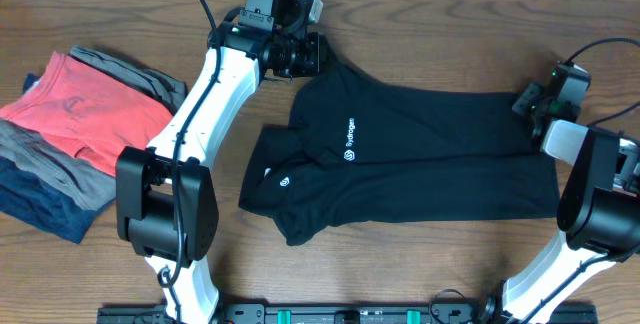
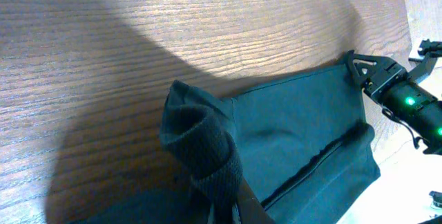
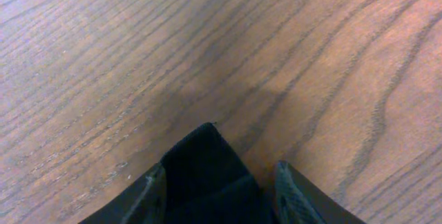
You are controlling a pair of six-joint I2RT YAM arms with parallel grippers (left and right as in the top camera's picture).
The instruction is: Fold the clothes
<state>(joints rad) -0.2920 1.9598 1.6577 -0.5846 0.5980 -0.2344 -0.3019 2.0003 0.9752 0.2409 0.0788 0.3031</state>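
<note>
The black collared shirt [image 1: 420, 134] lies spread across the middle of the wooden table, with white logo text [image 1: 350, 139] and a small round emblem [image 1: 284, 178] facing up. My left gripper [image 1: 305, 56] is at the shirt's far left corner; the left wrist view shows it [image 2: 231, 207] shut on a bunched fold of the shirt [image 2: 297, 134]. My right gripper [image 1: 535, 114] is at the shirt's far right corner. In the right wrist view its fingers [image 3: 219, 182] stand apart, with a corner of the shirt [image 3: 204, 148] between them.
A stack of folded garments sits at the left: coral-red [image 1: 95, 109] on top, grey [image 1: 140, 74] and navy [image 1: 40, 199] beneath. The right arm shows in the left wrist view [image 2: 407, 103]. The table's far edge runs well beyond both grippers.
</note>
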